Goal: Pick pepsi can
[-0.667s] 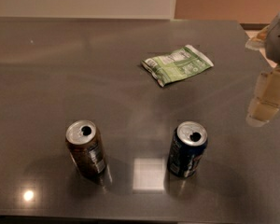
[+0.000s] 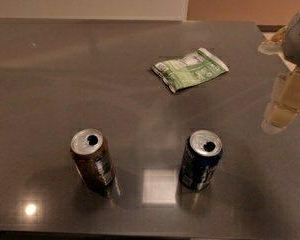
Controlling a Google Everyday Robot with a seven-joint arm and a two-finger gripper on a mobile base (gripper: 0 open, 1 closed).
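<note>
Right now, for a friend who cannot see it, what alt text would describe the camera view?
A dark blue aluminium pepsi can stands upright on a dark grey table, a brown aluminium can upright to its left. A crumpled green snack packet lies farther back, and the robot's pale gripper hangs at the right edge, clear of both cans.

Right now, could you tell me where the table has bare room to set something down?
The left half behind the brown can is bare, as is the strip between it and the pepsi can. Tighter at right, where the gripper hangs beside the green packet.
</note>
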